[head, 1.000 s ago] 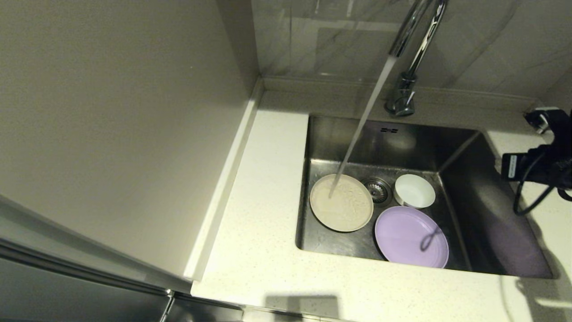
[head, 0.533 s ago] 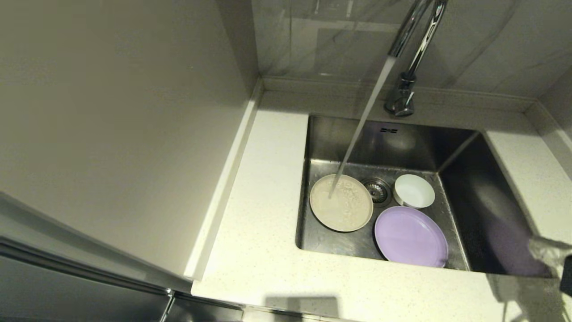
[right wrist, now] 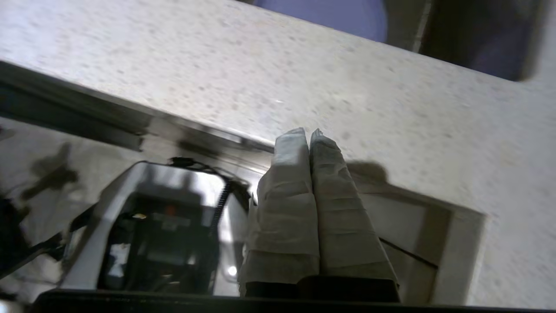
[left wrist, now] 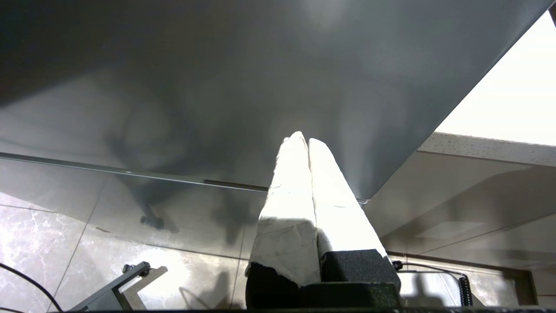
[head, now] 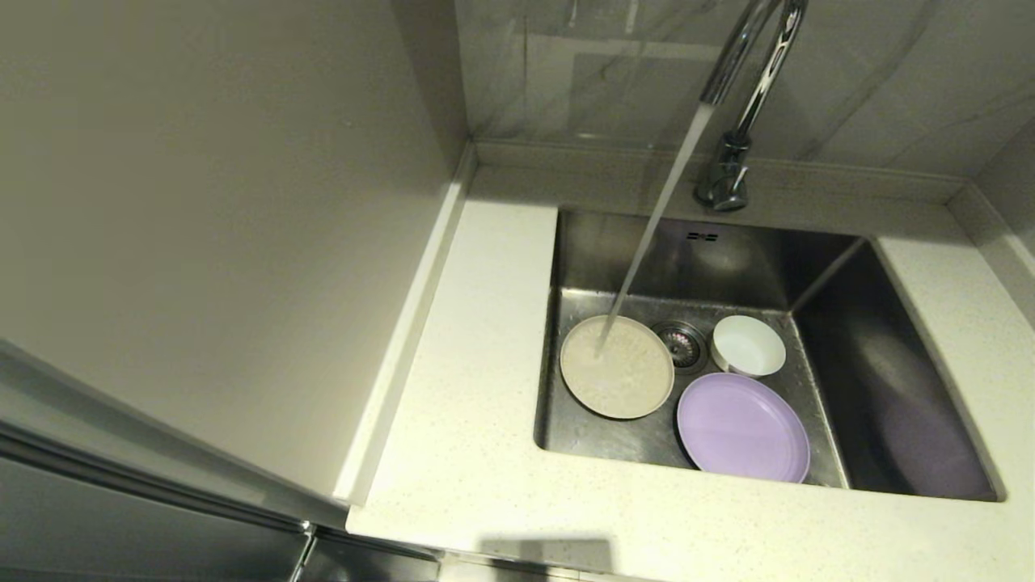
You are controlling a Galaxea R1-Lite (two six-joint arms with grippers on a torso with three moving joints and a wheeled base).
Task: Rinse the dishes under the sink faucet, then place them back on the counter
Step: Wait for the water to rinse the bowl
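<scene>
While water hits the cream plate (head: 617,378) left of the drain strainer (head: 679,337), both grippers, left gripper (left wrist: 307,141) and right gripper (right wrist: 307,132), sit clenched, empty. Better to lift that plate by its rim.

Neither arm shows in the head view. The left gripper (left wrist: 307,141) appears only in its own wrist view: its two white-wrapped fingers (left wrist: 292,187) lie pressed flat against each other, tips touching, with nothing between them. The right gripper (right wrist: 307,132) appears only in the right wrist view, its paired wrapped fingers (right wrist: 334,208) likewise pressed together from base to tip, with nothing gripped between the pads.
</scene>
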